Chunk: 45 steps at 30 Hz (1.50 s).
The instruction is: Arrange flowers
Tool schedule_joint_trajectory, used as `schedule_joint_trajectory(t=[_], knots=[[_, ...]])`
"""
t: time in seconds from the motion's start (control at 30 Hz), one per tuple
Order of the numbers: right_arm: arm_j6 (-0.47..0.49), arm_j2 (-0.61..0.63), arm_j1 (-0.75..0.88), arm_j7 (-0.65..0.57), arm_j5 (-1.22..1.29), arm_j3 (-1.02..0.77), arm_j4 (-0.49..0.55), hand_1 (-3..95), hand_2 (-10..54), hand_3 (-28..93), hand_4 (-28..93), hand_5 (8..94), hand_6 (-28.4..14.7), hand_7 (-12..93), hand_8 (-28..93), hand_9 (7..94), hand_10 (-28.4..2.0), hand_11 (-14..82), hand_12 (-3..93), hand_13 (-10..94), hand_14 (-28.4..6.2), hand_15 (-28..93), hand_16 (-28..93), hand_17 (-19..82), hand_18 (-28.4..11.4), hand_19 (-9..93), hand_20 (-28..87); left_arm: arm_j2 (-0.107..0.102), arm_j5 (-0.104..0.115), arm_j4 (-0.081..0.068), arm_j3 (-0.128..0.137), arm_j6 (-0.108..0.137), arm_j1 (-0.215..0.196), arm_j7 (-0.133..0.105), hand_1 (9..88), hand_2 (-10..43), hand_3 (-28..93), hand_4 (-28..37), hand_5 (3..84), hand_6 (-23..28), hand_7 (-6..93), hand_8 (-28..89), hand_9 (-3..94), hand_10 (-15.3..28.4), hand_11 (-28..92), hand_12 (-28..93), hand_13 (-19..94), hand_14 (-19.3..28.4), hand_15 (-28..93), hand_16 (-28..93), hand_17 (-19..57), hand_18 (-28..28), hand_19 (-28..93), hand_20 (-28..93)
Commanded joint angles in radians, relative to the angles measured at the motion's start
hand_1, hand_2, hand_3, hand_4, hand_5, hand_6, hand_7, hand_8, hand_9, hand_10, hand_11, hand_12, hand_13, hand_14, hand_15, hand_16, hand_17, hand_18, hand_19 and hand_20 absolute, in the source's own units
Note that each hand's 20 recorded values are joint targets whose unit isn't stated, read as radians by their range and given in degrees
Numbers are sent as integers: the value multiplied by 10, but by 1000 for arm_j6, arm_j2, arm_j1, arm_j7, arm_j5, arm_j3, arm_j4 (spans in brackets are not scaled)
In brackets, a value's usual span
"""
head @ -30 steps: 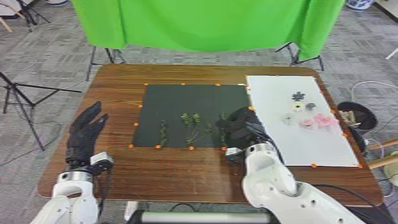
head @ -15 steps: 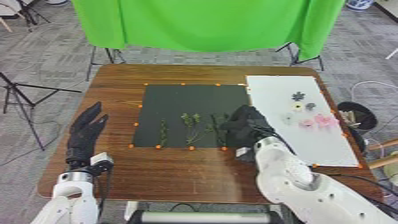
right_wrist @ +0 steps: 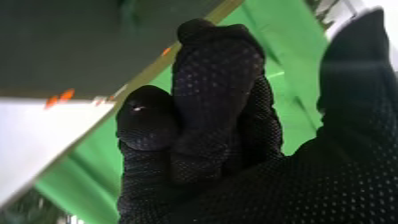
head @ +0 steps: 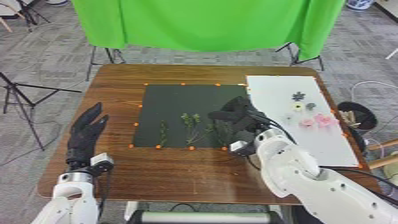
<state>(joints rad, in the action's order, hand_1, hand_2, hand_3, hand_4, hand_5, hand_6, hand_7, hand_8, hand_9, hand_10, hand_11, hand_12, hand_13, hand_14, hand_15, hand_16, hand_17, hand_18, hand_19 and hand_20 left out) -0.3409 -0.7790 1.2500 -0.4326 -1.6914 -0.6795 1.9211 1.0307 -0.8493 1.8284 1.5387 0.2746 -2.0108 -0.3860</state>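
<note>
Over the right edge of the black mat [head: 182, 95], in the head view, my right hand [head: 238, 114] is open and raised, its fingers pointing forward and left. In the right wrist view that hand [right_wrist: 218, 100] has relaxed fingers, the thumb apart, and nothing in its grasp. Green stems lie on the mat: a thin one [head: 163, 134] at left, a leafy one [head: 192, 125] in the middle and another [head: 221, 133] just below my right hand. My left hand [head: 86, 134] is open at the table's left side. The white board [head: 271, 87] bears a dark flower [head: 298, 96] and pink flowers [head: 325, 120].
A small pale yellow flower [head: 298, 106] and a grey one [head: 310, 106] lie close together on the board. Orange markers line the mat and board edges. A black bin [head: 357, 112] stands beyond the table's right edge; a green cloth [head: 209, 25] hangs behind.
My right hand has risen, its fingers swinging left, and more of the stem by the mat's right side is covered. The left hand has kept still.
</note>
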Motion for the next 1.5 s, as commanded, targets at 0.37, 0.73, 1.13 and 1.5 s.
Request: schedule_joint_trajectory(t=[0.37,0.73,1.13,1.5], knots=[[218,-27,-50,2,76,30,-52,234,90,536,-104,600,-51,97,-73,641,-155,81,109,917,-64,467,300,646,-115,932,332,5,-2,-1,-6,-10,-1,9,377,-95,693,-105,343,8,209,-99,235,87,158,138,269,126,153,23,62,100,90,162],[217,-9,-42,-3,64,11,-38,205,75,561,-105,602,-52,97,-71,641,-158,82,109,917,-66,468,296,645,-118,932,336,8,3,-1,-6,-12,-1,6,375,-95,695,-105,343,7,209,-97,236,87,156,138,268,126,151,24,61,100,90,163],[207,-14,-9,36,115,-52,7,186,60,580,-104,603,-51,98,-71,650,-161,84,111,916,-67,470,293,643,-120,932,337,8,4,-1,-8,-12,2,6,374,-95,696,-106,343,7,211,-98,236,87,156,139,267,127,151,25,61,100,88,163],[187,76,66,-16,-136,-293,92,286,-94,621,-112,589,-29,122,-75,648,-153,88,145,869,-69,498,303,588,-137,932,417,8,4,0,-4,-16,-3,7,375,-95,695,-107,342,8,207,-97,237,87,155,139,267,127,150,25,60,101,87,163]])
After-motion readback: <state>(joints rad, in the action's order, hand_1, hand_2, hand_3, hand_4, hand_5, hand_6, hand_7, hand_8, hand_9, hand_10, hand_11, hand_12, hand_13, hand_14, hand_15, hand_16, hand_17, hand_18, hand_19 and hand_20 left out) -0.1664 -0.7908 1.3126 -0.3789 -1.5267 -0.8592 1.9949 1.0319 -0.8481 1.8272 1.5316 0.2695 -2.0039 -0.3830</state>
